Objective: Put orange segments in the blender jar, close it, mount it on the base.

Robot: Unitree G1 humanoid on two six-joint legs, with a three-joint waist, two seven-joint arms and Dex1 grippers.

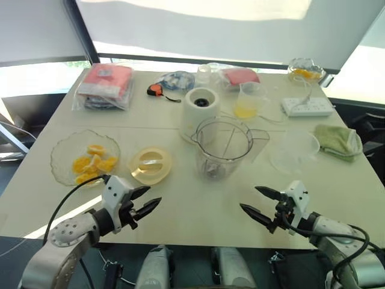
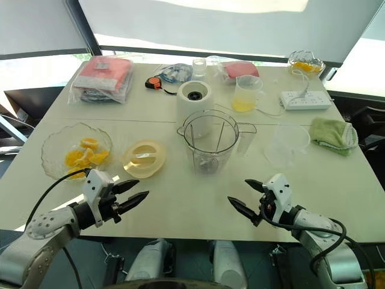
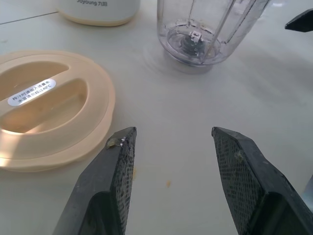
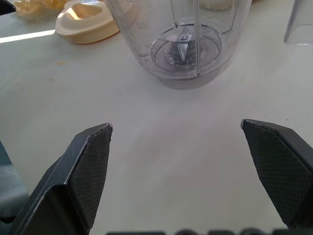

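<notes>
Pale table (image 1: 180,211) under shaded windows; blender jar (image 1: 224,146) mid-table, white base (image 1: 201,107) just behind, cream lid (image 1: 151,165) beside; orange segments (image 1: 92,162) in glass dish; left gripper (image 1: 147,200) part-spread, right gripper (image 1: 255,200) wide, both empty.

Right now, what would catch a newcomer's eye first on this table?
The empty clear jar stands mid-table, its blade showing at the bottom, with the white base just behind it. At the left, a glass bowl holds orange segments, beside the cream lid. Both pincers, left and right, hover open at the near edge.
</notes>
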